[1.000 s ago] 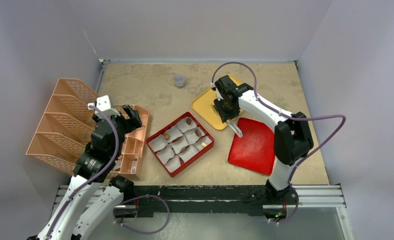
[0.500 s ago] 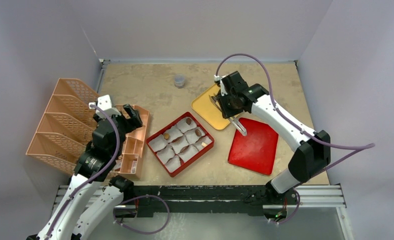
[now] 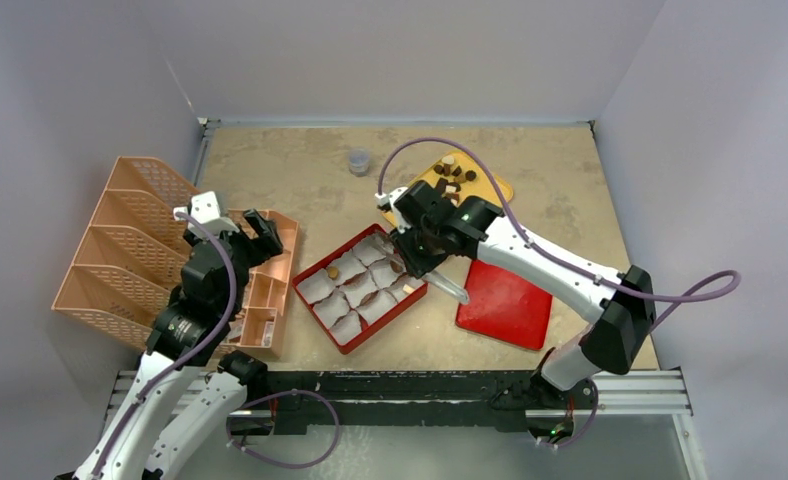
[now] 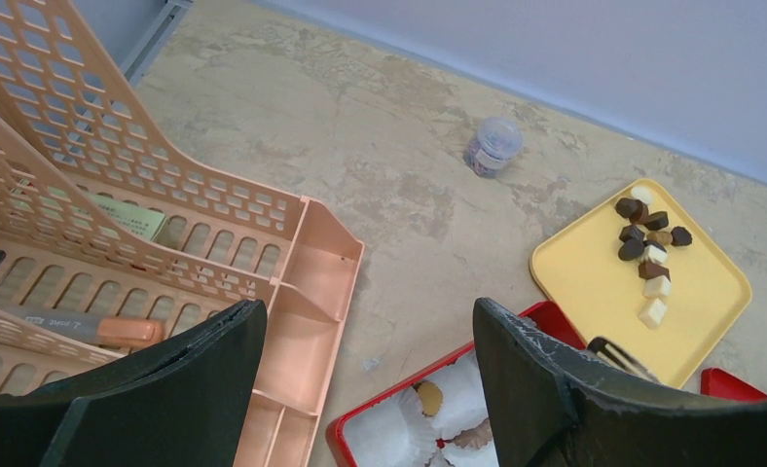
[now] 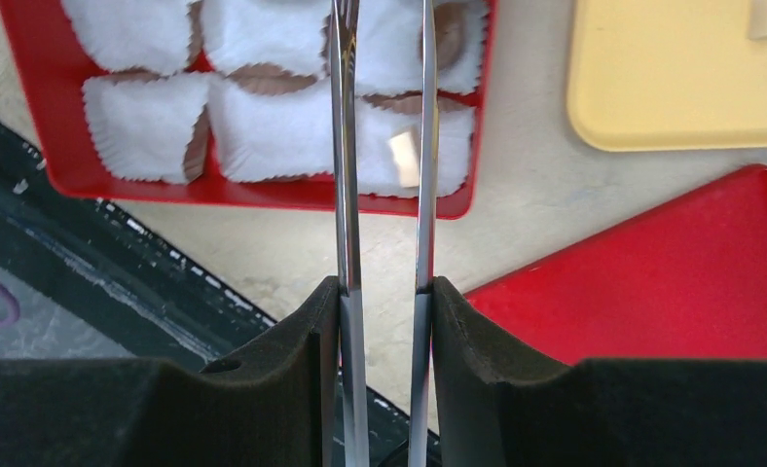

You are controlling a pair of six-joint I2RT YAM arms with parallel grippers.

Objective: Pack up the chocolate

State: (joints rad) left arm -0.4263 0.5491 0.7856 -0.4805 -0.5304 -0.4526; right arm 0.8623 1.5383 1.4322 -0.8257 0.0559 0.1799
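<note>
Several dark, light brown and cream chocolate chunks (image 3: 453,172) lie on the yellow tray (image 3: 497,186), also in the left wrist view (image 4: 647,248). The red box (image 3: 388,319) holds white paper cups; a few carry a chunk, such as a cream one (image 5: 403,159). My right gripper (image 3: 430,265) is shut on metal tongs (image 5: 345,146) that reach over the box's right cups; their tips run off the top of the right wrist view, so I cannot tell whether they hold a chunk. My left gripper (image 4: 365,331) is open and empty above the peach organizer.
A peach mesh organizer (image 3: 120,240) with an orange-handled tool (image 4: 97,329) stands at the left. A red lid (image 3: 505,290) lies right of the box. A small clear jar (image 3: 359,161) stands at the back.
My right arm has swung with the tongs from over the yellow tray leftward and nearer, to over the red box, uncovering the chunks on the tray. The left arm has not moved.
</note>
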